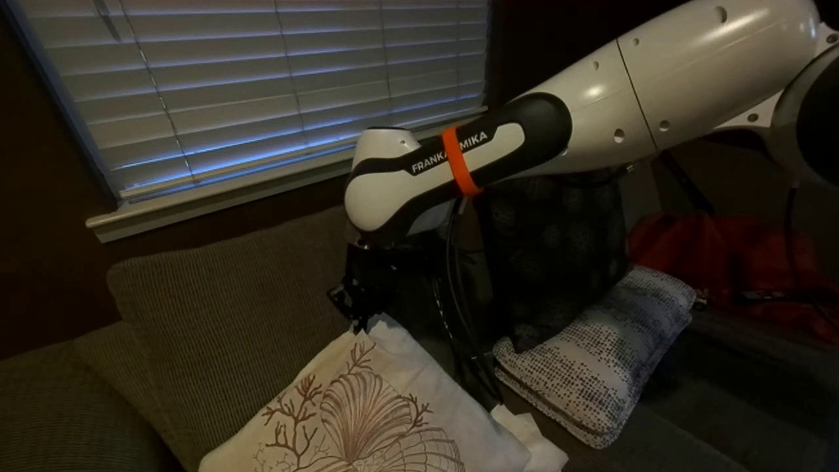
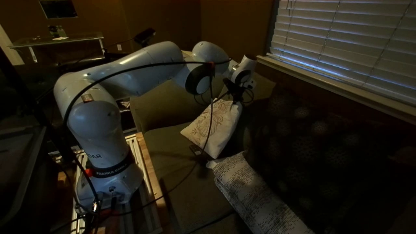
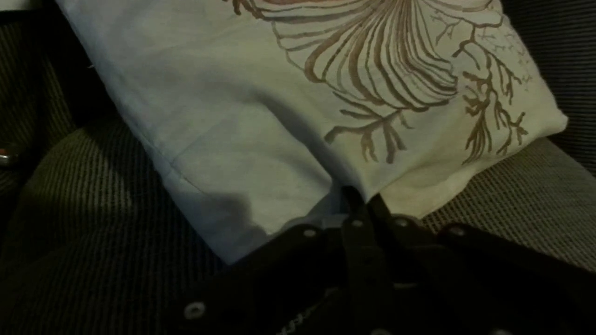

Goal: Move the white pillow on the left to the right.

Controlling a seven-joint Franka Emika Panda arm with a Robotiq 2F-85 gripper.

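The large cream-white pillow (image 1: 373,419) with the reddish-brown shell and branch motif stands tilted on the sofa in both exterior views (image 2: 213,125). My gripper (image 1: 360,322) is above its top edge, pointing down. In the wrist view the gripper's fingers (image 3: 365,200) are shut on a pinched fold of the white pillow (image 3: 223,125), and creases run into the fingertips. The gripper also shows at the pillow's top in an exterior view (image 2: 236,100). The pillow's lower part is cut off in an exterior view, and whether it touches the seat is unclear.
A whitish oblong pillow (image 1: 596,354) lies beside the white pillow, with a dark flower-dotted pillow (image 1: 557,255) behind it. The sofa back (image 1: 236,301) and window sill (image 1: 223,190) are close to the arm. A black cable (image 2: 182,180) crosses the seat near a small dark device (image 2: 196,150).
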